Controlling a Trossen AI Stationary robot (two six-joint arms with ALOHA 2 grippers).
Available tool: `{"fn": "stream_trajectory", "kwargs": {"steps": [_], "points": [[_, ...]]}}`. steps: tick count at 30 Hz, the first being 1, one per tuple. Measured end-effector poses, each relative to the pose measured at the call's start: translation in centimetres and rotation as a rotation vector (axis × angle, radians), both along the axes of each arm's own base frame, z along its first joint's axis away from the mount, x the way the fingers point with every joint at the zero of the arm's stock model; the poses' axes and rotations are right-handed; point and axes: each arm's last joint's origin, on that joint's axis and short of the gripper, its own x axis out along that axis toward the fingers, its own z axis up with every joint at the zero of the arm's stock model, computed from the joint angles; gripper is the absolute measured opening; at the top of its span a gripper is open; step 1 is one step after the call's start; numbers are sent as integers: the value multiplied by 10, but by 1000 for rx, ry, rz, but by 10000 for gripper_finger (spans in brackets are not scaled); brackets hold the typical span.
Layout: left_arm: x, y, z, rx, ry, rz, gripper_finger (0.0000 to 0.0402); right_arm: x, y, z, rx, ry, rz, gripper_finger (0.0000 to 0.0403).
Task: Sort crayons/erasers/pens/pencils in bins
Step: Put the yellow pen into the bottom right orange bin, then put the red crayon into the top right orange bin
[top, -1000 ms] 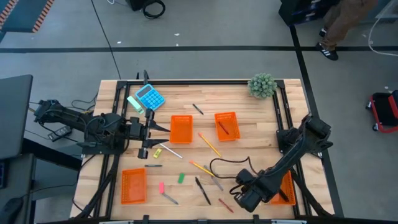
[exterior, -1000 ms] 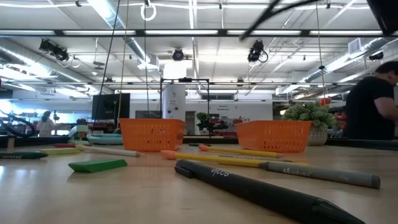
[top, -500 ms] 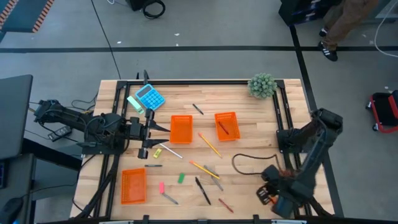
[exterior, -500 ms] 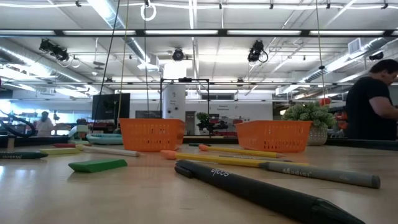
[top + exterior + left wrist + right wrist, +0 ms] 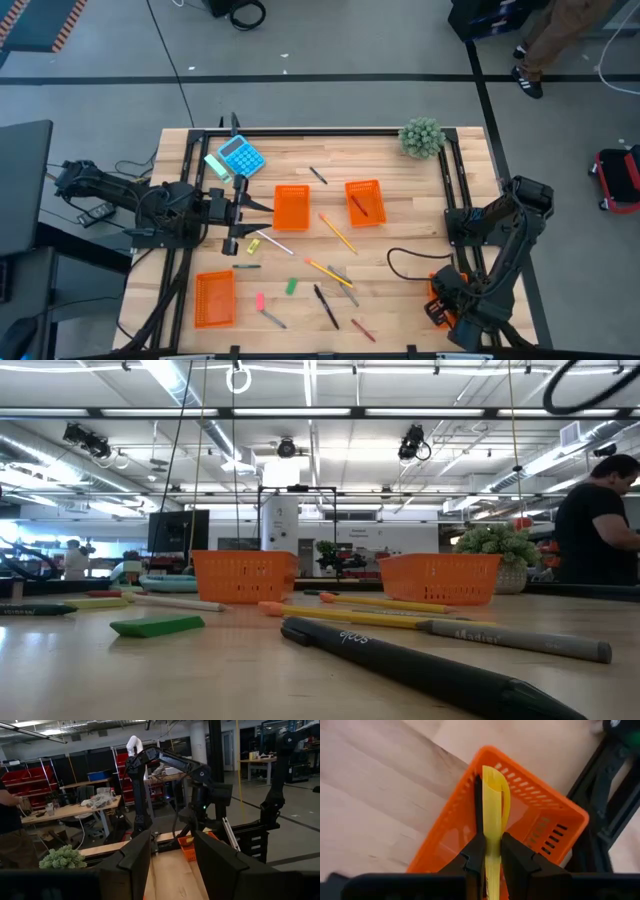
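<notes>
A yellow pen (image 5: 493,795) is being pinched by the right gripper (image 5: 490,851) over the five-o'clock bin (image 5: 540,815); release should be centred. Left gripper (image 5: 172,857) is being held spread.

Table (image 5: 400,200) pale wood planks, matt; bins (image 5: 291,207) orange slotted plastic, slightly glossy; black pen (image 5: 420,665) matt plastic; frame (image 5: 330,131) black metal.

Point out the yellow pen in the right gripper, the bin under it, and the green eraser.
yellow pen (image 5: 493,800): right wrist view, upper shaft beyond the fingers.
bin (image 5: 547,817): right wrist view, slotted far wall.
green eraser (image 5: 157,626): low view, middle of its near side face.
right gripper (image 5: 491,851): right wrist view, midway between its fingertips.
</notes>
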Motion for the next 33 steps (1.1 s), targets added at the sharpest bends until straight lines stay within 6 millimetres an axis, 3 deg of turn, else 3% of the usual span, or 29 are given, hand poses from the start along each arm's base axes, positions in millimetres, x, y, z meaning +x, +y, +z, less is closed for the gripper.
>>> {"fn": "stream_trajectory", "kwargs": {"steps": [7,33], "points": [[0,0,0,0,0,0,162,0,0,-17,49,-10,-16,58],[0,0,0,0,0,0,162,-1,-1,-18,43,-6,-12,76]]}}
